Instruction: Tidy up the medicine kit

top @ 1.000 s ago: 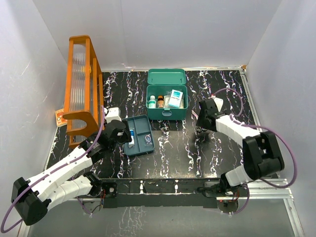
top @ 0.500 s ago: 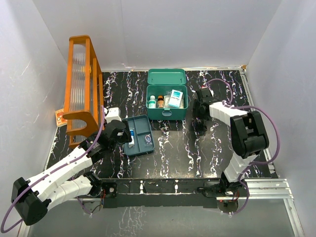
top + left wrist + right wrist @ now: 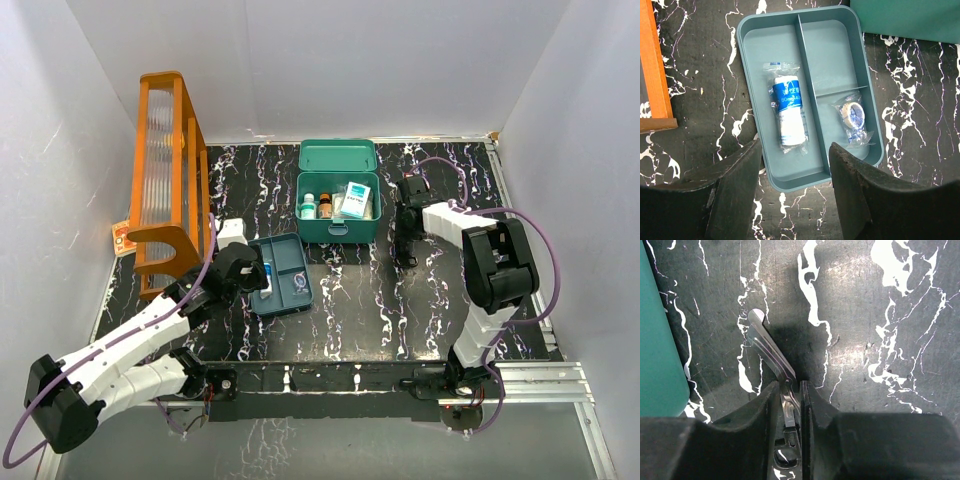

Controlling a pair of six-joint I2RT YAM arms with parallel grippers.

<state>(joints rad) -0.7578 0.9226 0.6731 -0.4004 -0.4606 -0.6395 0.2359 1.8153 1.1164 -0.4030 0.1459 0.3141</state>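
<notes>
The teal-green medicine kit (image 3: 338,229) stands open at the back centre, with bottles and a white box inside. Its wall also shows in the right wrist view (image 3: 657,355) and the left wrist view (image 3: 910,17). My right gripper (image 3: 405,250) is just right of the kit, shut on a slim metal tool like scissors (image 3: 767,347), whose tip points toward the kit; I cannot tell whether it rests on the table. My left gripper (image 3: 795,170) is open over the left rim of the blue-teal divided tray (image 3: 800,180), which holds a wrapped bandage roll (image 3: 788,112) and a wrapped tape roll (image 3: 854,116).
A tall orange rack (image 3: 165,180) stands at the back left, close to my left arm, and its edge shows in the left wrist view (image 3: 652,65). A small card (image 3: 122,238) lies left of the rack. White walls enclose the black marbled table.
My right arm has swung in from the right and folded toward the kit, with the gripper staying low by the kit's right side. My left arm has barely moved.
</notes>
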